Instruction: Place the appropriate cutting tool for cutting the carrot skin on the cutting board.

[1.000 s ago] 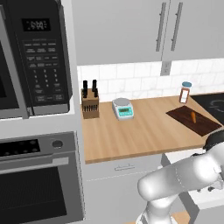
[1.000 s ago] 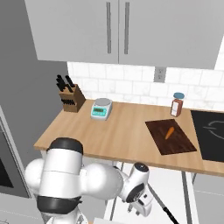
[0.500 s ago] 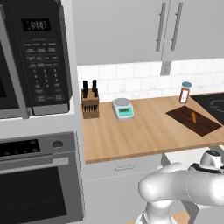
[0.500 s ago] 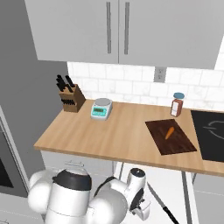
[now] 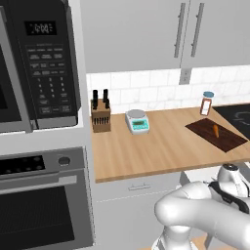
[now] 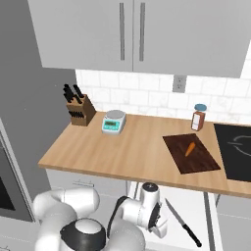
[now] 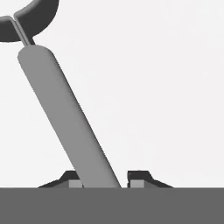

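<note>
The small orange carrot [image 5: 215, 130] [image 6: 189, 149] lies on the dark brown cutting board [image 5: 200, 128] [image 6: 181, 161] at the right of the wooden counter. My arm reaches down below the counter's front edge into an open white drawer [image 6: 215, 220]. In the hand view, a grey tool handle [image 7: 65, 113] with a dark ring-shaped head [image 7: 30, 17] runs down between my fingertips [image 7: 75, 179]. My gripper [image 7: 106, 179] is open around that handle, with a small gap left at the right finger. A black-handled knife [image 6: 182, 229] lies in the drawer beside my hand.
A knife block [image 5: 100, 115] [image 6: 78, 109] and a kitchen scale [image 5: 137, 121] [image 6: 113, 121] stand at the back of the counter. A blue-capped spice jar [image 5: 207, 103] [image 6: 198, 117] stands behind the board. The black cooktop [image 6: 238, 154] is on the right; the microwave [image 5: 39, 68] and oven [image 5: 44, 205] are on the left.
My arm has folded downward, its elbow dropping well below the counter level. The things on the counter have stayed put.
</note>
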You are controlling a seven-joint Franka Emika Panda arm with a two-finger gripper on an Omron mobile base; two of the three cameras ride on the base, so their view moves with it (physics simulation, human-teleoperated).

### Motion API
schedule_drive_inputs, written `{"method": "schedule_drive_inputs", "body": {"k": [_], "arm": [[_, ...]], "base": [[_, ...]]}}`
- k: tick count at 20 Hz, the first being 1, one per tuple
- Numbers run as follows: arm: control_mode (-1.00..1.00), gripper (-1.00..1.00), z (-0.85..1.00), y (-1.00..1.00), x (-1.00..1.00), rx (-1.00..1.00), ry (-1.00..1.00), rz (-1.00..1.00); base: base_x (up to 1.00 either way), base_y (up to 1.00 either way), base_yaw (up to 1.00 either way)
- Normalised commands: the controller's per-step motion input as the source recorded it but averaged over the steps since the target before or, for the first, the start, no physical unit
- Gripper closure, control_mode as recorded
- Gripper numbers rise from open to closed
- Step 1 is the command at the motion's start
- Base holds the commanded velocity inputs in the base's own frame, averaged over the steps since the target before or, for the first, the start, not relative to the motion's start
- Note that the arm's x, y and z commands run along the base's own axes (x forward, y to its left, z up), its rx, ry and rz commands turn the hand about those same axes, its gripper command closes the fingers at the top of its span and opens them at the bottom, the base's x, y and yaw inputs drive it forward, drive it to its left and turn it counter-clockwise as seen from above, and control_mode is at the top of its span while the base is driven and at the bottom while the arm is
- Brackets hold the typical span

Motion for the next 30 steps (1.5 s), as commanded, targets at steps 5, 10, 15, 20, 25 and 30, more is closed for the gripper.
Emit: {"method": "schedule_drive_inputs", "body": {"k": [5,10,15,20,25,30], "arm": [[-1.0,1.0,0.02,0.0,-0.36,-0.05,-0.08,0.0],[-1.0,1.0,0.19,-0.02,-0.45,-0.05,-0.13,0.0],[-1.0,1.0,0.54,-0.02,-0.34,-0.03,-0.14,0.0],[-1.0,1.0,0.93,0.0,-0.48,0.0,-0.06,0.0],[-1.0,1.0,0.96,0.0,-0.71,0.0,0.04,-0.02],[-1.0,1.0,0.99,0.0,-0.59,0.0,0.09,-0.01]], "base": [[0.0,0.0,0.0],[0.0,0.0,0.0],[0.0,0.0,0.0],[0.0,0.0,0.0],[0.0,0.0,0.0],[0.0,0.0,0.0]]}}
